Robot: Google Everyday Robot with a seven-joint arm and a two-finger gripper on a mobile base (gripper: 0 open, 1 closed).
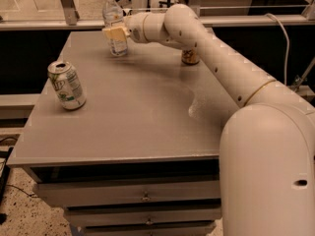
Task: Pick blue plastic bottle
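The blue plastic bottle [112,13], clear with a white cap and a label, stands upright at the far left of the grey table [138,117]. My gripper [115,34] is at the bottle's label height, reaching in from the right, with its pale pad in front of the bottle's lower half. The bottle's base rests on the table. My white arm stretches from the lower right across the table to it.
A green-white soda can [67,85] stands near the table's left edge. A copper-orange can [190,57] stands at the back, partly hidden behind my arm. Drawers [145,196] sit under the table's front. A rail runs behind the table.
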